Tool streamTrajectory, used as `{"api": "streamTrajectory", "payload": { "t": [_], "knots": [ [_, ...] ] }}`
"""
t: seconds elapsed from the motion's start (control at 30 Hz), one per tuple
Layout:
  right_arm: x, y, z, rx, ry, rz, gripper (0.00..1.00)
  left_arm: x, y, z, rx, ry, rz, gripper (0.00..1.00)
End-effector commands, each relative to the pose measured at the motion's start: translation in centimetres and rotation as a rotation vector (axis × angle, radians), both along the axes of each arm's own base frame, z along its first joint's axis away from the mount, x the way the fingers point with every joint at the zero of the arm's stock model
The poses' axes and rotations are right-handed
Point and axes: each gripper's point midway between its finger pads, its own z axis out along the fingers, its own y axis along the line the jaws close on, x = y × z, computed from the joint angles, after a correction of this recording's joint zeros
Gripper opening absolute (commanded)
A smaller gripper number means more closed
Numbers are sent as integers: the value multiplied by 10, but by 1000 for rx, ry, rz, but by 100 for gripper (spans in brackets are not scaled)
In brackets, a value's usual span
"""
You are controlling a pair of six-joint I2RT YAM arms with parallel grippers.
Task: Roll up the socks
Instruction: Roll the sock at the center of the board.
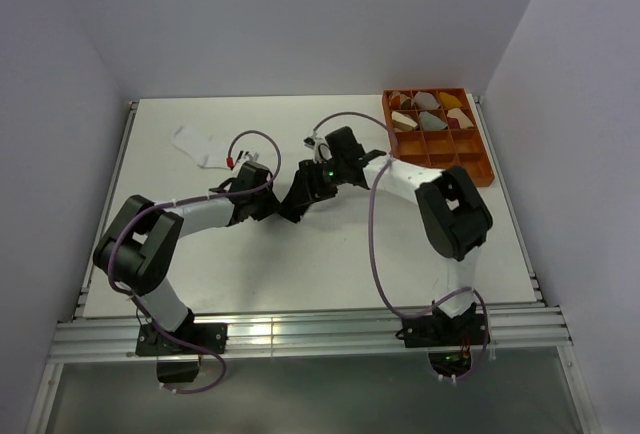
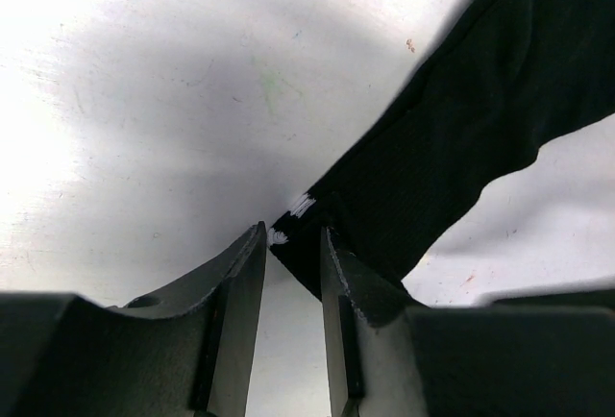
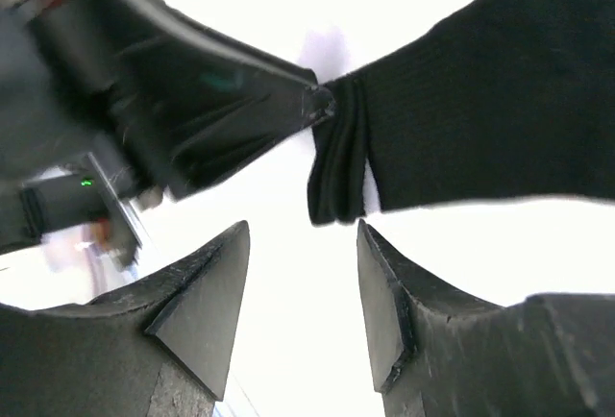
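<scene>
The black sock (image 1: 297, 197) lies on the white table between my two grippers. In the left wrist view it (image 2: 480, 119) stretches away to the upper right, and its cuff corner with thin white stripes sits at my fingertips. My left gripper (image 2: 293, 236) is open with a narrow gap, and that cuff corner lies between its tips. My right gripper (image 3: 303, 230) is open wide and empty, just short of the sock's bunched end (image 3: 336, 162). The white sock (image 1: 198, 144) lies flat at the far left, apart from both grippers.
An orange compartment tray (image 1: 482, 159) with several rolled bundles (image 1: 430, 114) stands at the far right. The table has raised rails along its left, right and near edges. Both arms meet near the table's middle.
</scene>
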Motion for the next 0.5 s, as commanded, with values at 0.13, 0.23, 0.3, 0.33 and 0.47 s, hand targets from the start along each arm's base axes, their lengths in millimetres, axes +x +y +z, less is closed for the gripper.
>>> {"api": "streamTrajectory", "payload": {
  "t": [0.13,0.23,0.3,0.33,0.47],
  "knots": [
    [13,-20,47,-78,-546,-33,57,-46,32,-48,186,198,-44,35],
    [6,-25,37,-121,-700,-24,57,-45,32,-47,192,196,-56,35],
    [-8,-20,33,-134,-810,18,57,-44,30,-45,187,191,-68,35],
    [-13,-25,24,-174,-838,12,57,-44,29,-45,188,191,-75,35],
    [-28,-10,21,-196,-950,39,59,-46,28,-45,184,193,-100,35]
  ]
}}
